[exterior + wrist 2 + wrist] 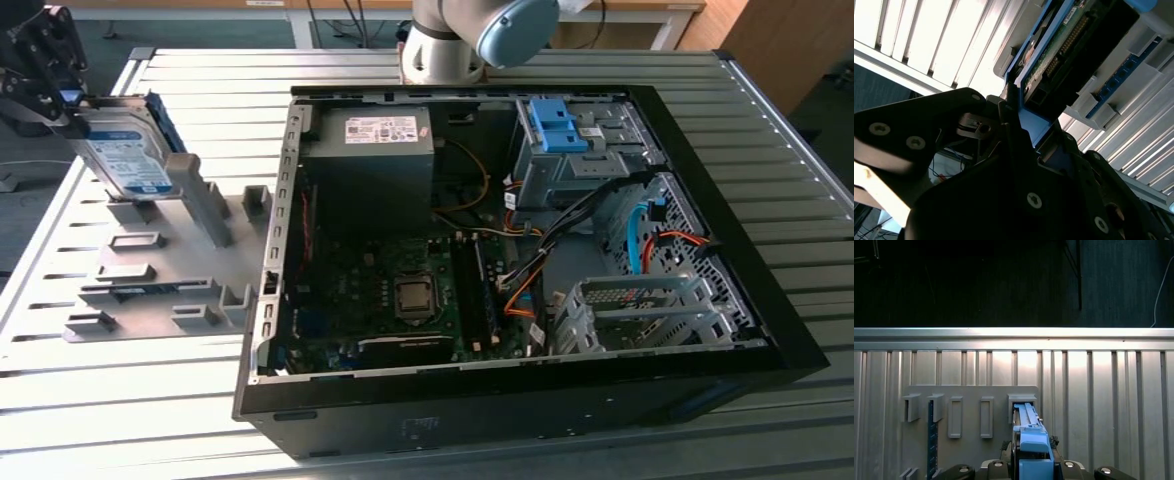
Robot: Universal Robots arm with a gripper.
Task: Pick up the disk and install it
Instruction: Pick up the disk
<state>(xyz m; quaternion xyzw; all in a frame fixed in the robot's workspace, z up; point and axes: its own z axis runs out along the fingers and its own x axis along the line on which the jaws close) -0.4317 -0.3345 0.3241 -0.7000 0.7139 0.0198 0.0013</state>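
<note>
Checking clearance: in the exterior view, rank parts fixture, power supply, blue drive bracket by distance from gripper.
1. Grey parts fixture, under the gripper holding the disk, exterior view's left.
2. Power supply, inside the case, middle.
3. Blue drive bracket, exterior view's right.

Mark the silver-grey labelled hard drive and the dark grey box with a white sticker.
Silver-grey labelled hard drive [131,162]: exterior view, its white-and-blue label.
Dark grey box [367,182]: exterior view, bare face below the sticker.

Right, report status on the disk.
Jaws of the gripper shut on the disk. Disk on edge at the grey rack, not yet in the open case. Its interior crossed by cables.
</note>
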